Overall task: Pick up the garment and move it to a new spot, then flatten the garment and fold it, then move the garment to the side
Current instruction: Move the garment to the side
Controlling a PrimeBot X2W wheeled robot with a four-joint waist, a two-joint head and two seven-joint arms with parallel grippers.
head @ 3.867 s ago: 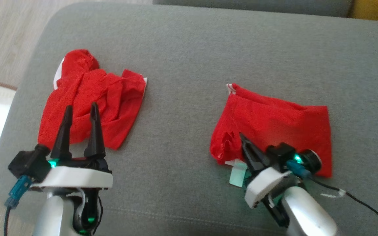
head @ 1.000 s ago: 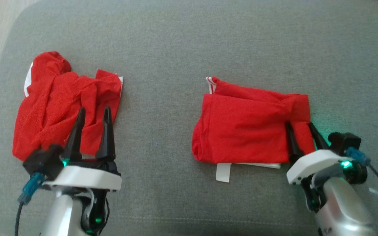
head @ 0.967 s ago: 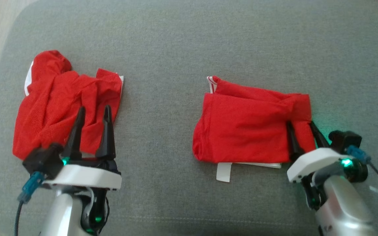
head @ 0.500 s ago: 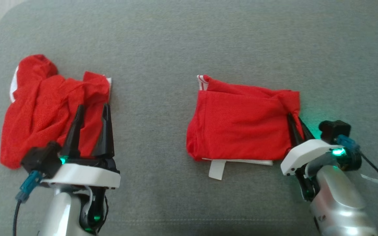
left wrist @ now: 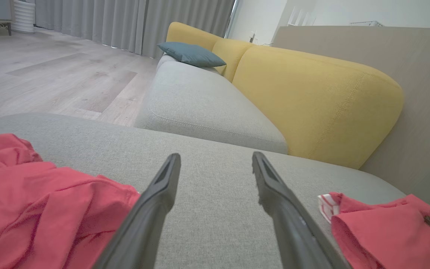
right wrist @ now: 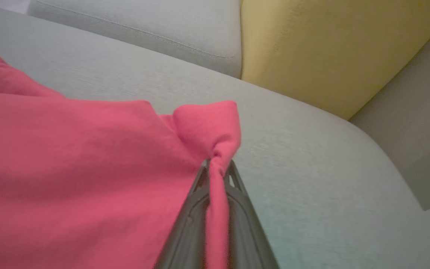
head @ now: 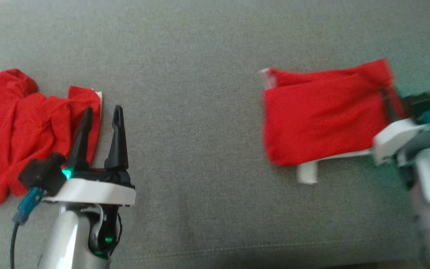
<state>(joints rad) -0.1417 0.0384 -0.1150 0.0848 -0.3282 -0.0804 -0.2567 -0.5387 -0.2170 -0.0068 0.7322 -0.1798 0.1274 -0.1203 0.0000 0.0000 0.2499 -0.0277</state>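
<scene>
Garment [head: 319,116] — red, folded, perhaps white-edged — pinched in right fingers [right wrist: 187,231].

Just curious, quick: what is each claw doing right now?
Left gripper: open, holding nothing.
Right gripper: shut on a corner of the folded red garment.

A grey fabric seat [head: 215,37] spreads across the foreground. Beyond it lies a second grey seat [left wrist: 200,101] with yellow backrests [left wrist: 312,97] and a teal pillow [left wrist: 190,54]. Pale wood floor [left wrist: 50,74] runs to grey curtains [left wrist: 125,18]. A taupe panel [left wrist: 424,93] stands behind the backrests.
</scene>
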